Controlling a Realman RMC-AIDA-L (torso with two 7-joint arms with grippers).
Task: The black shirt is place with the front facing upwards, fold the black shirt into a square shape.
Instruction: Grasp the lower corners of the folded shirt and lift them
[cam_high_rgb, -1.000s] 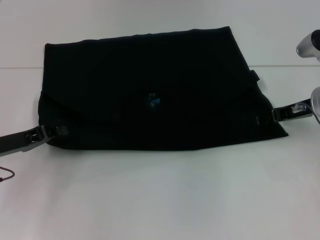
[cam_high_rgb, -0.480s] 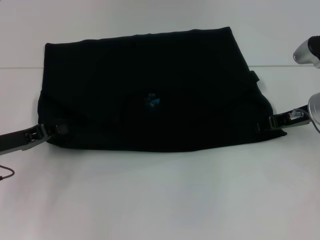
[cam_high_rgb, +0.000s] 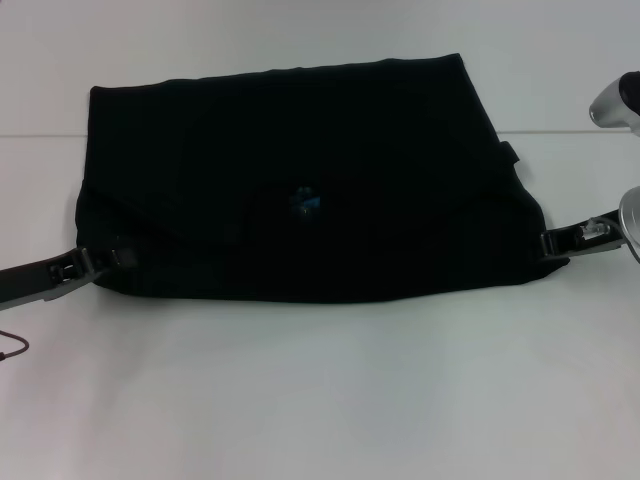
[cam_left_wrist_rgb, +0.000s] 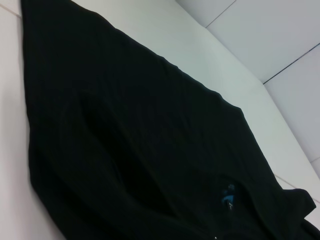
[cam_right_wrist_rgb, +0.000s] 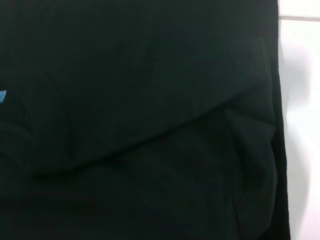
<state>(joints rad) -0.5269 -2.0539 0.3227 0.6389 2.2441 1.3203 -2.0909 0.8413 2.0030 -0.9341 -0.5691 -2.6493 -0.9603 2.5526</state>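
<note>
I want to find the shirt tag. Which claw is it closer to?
Neither by much: the blue tag sits mid-shirt, roughly halfway between the left claw and the right claw, which are at opposite near corners.

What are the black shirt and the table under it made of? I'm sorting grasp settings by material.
The black shirt looks like soft matte knit cloth: it creases, drapes in folded layers and shows no shine. The table looks like a smooth, hard white surface, perhaps laminate, with a faint seam line.
</note>
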